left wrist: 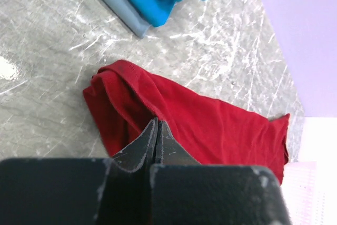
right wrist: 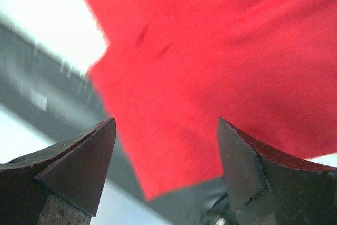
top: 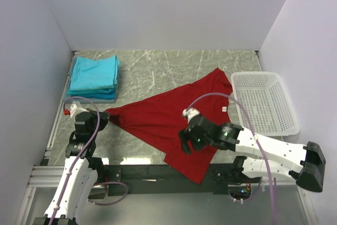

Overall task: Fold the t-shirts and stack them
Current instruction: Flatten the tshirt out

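Pinching a tip of the red shirt point(top: 158, 122), the left gripper point(left wrist: 157, 123) is clamped tight. The right gripper point(right wrist: 166, 123) hovers, spread wide, above it.

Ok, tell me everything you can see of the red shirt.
The red shirt is plain soft cloth, unfolded and wrinkled, spread slantwise on the marble table. Its left end is bunched, with the left fingers shut on it. A small white tag shows near its far end, close beside the white basket. Its near corner hangs past the table's front edge. The right fingers stand open over its near part; contact is unclear.
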`<state>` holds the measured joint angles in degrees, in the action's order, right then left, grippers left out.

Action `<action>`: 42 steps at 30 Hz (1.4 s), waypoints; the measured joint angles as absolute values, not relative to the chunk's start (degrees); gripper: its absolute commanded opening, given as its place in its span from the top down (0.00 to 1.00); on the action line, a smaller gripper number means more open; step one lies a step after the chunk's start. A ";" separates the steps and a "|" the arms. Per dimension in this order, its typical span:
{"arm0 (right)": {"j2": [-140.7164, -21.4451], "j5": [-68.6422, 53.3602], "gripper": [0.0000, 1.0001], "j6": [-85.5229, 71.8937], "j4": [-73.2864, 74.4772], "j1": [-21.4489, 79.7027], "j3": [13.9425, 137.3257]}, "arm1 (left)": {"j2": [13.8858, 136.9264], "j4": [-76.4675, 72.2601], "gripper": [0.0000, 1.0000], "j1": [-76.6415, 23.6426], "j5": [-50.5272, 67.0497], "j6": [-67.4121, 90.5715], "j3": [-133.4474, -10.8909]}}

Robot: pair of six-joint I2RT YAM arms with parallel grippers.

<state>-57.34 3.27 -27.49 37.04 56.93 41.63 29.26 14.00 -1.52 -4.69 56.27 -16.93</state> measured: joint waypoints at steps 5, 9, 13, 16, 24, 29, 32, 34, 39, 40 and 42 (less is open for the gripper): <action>-58.74 2.81 0.17 -32.10 40.97 71.29 40.86 | 27.66 14.68 0.99 -1.52 -4.75 56.21 -16.93; -61.56 1.96 0.19 -35.57 43.59 79.33 40.03 | 29.04 14.46 0.99 -1.52 -4.36 56.16 -16.93; -65.12 -0.38 0.21 -37.71 43.75 84.93 39.55 | 30.94 14.41 0.99 -1.52 -4.10 55.99 -16.93; -67.70 -1.98 0.23 -39.00 43.57 87.15 38.85 | 31.77 14.35 0.99 -1.52 -3.92 55.94 -16.93; -71.16 -4.16 0.43 -41.17 43.22 87.94 35.75 | 31.81 14.22 0.99 -1.52 -3.99 55.35 -16.93; -72.99 -0.34 0.90 -41.15 44.84 87.66 35.79 | 31.73 14.24 0.99 -1.52 -4.14 55.27 -16.93; -73.38 1.58 1.00 -42.98 46.06 87.53 36.51 | 31.73 14.22 0.99 -1.52 -4.16 55.27 -16.93; -72.95 3.62 1.00 -43.88 46.65 86.52 36.77 | 31.75 14.22 0.99 -1.52 -4.19 55.27 -16.93; -66.63 11.62 1.00 -42.81 47.70 70.37 40.82 | 32.56 13.37 0.99 -1.52 -4.78 55.35 -17.26; -64.93 13.89 1.00 -41.69 47.13 65.45 42.63 | 32.99 13.13 0.99 -1.52 -4.93 55.42 -17.52; -61.76 16.86 1.00 -39.00 44.64 56.97 46.39 | 34.39 12.25 0.99 -1.52 -5.45 55.61 -18.83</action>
